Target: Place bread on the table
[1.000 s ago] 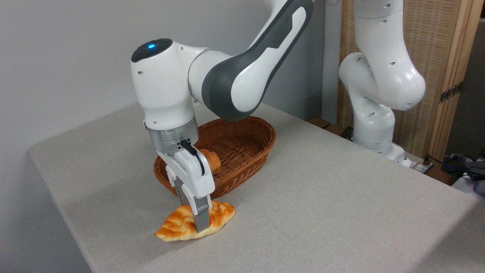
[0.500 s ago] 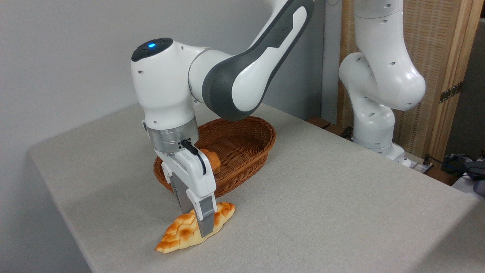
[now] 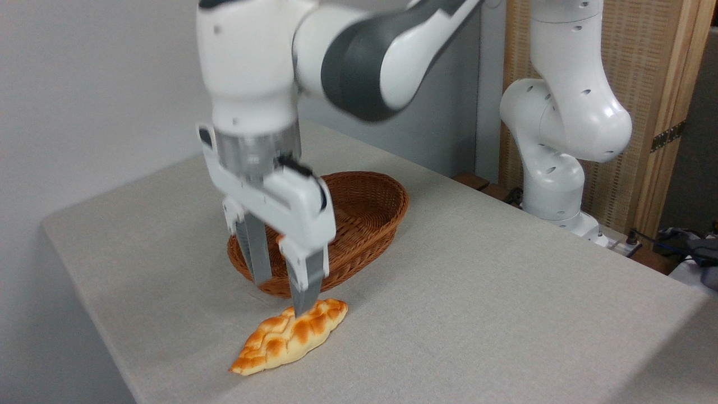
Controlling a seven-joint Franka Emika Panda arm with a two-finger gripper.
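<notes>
**Golden loaf down, my tool lifting clear**

Golden-orange and braided, the bread lies flat on the tabletop, directly beneath my tool. A second ago my fingers were clamped across its middle; half a second ago they were opening around it as it lay flat. Now they have parted and risen — the jaws stand spread with nothing between them, the nearer fingertip just above the loaf's upper end, and I cannot tell whether it touches the crust. The loaf rests on its underside and nothing holds it.

By my reading the placing itself is done — what remains is only to draw away without brushing the bread.

The loaf is leaf-shaped with pointed ends, plaited along its top, glossy, with pale patches between darker baked ridges. It shows no dent where I gripped it. Behind my tool sits the wicker basket, close to the loaf.
</notes>
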